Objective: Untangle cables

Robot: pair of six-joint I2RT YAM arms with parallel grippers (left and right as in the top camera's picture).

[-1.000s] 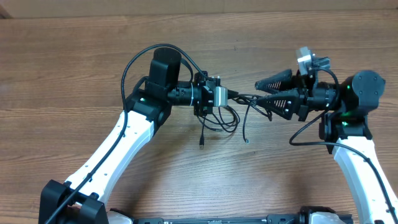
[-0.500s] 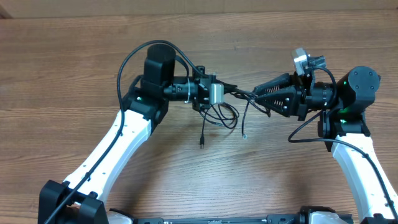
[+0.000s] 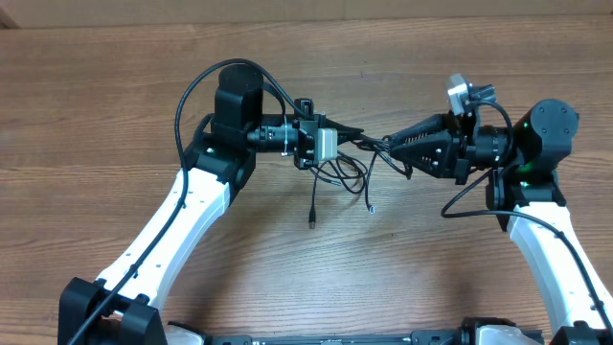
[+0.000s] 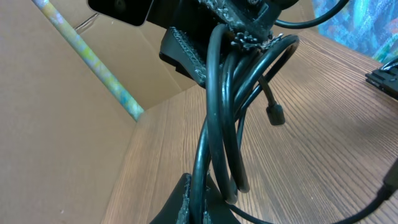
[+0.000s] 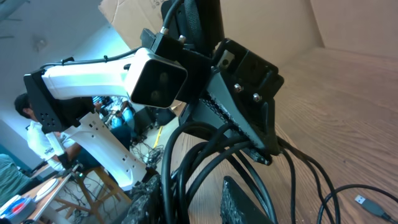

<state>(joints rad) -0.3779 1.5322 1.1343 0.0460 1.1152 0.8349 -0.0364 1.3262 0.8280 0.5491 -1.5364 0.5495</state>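
The cables [image 3: 352, 172] are a bunch of thin black cords hanging between my two grippers above the table, with two plug ends [image 3: 312, 220] dangling down. My left gripper [image 3: 352, 137] is shut on one cord of the bunch [image 4: 224, 124], pinched between its fingertips [image 4: 198, 208]. My right gripper [image 3: 393, 147] faces it almost tip to tip. Its fingers [image 5: 196, 205] are still apart, with several cords [image 5: 205, 162] running between them and lying against the left finger. The left gripper's fingers [image 5: 249, 118] show close ahead in the right wrist view.
The wooden table [image 3: 115, 96] lies under both arms. A loose plug end [image 5: 362, 200] rests on the wood. Cardboard walls [image 4: 62, 124] stand beyond the table. Thick black arm cables [image 3: 192, 86] loop over the left arm and beside the right arm [image 3: 460, 206].
My right gripper's fingers have narrowed from wide open and moved left around the cords. The left gripper has shifted slightly left and up with the bunch.
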